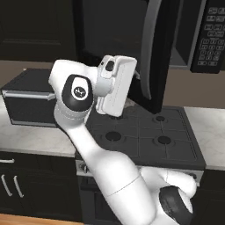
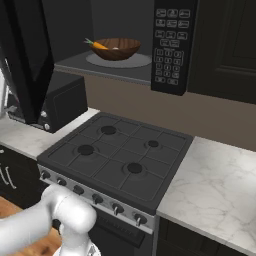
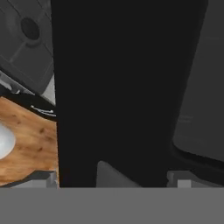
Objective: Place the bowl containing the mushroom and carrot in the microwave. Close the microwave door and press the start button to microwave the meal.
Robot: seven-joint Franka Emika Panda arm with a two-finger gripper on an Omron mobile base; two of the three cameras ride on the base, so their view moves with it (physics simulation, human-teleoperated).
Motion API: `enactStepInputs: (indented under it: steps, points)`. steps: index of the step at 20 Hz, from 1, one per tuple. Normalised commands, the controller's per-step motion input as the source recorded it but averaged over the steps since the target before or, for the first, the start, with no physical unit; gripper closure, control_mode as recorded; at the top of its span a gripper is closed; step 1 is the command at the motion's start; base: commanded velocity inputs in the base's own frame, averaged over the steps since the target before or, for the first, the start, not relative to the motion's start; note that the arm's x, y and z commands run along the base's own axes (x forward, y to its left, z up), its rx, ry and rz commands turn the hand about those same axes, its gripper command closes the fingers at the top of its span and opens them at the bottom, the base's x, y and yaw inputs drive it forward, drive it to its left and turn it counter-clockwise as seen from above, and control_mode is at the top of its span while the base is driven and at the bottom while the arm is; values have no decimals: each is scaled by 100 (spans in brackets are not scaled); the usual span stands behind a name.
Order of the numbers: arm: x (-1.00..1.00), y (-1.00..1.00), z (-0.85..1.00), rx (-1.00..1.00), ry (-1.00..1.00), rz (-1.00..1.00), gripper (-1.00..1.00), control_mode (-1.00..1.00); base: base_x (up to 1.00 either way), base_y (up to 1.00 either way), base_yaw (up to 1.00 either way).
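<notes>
The bowl [image 2: 116, 48] sits on the turntable [image 2: 118, 60] inside the microwave [image 2: 172, 45], with the carrot [image 2: 98, 45] in it and a pale bit beside the carrot, probably the mushroom. The door [image 1: 125, 48] stands open over the stove [image 2: 117, 157]. The gripper [image 3: 116, 177] is spread wide, empty, its fingertips [image 3: 41, 178] close against the door's dark face.

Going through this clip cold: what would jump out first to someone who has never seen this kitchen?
First, the wooden bowl with the orange carrot already sitting on the turntable inside the open microwave above the stove. Next, the big black microwave door swung wide, with the white arm's hand raised close in front of it in the left base view. The gripper is open, its tips right up against the dark panel.
</notes>
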Motion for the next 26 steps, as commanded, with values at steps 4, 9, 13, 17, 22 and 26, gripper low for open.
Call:
enactStepInputs:
  steps: [4, 9, 13, 17, 22, 26]
  points:
    - [34, -43, 29, 0, -10, 0, -100, -100, 0, 0, 0]
    - [50, -59, 20, 1, -15, 0, -100, -100, 0, 0, 0]
    - [59, -61, 2, 4, -13, 0, -100, -100, 0, 0, 0]
    - [64, -55, 0, 4, -11, 0, -100, -100, 0, 0, 0]
    - [73, -48, 0, 4, -9, 0, -100, -100, 0, 0, 0]
    - [74, -43, -2, 7, -12, 0, -100, -100, 0, 0, 0]
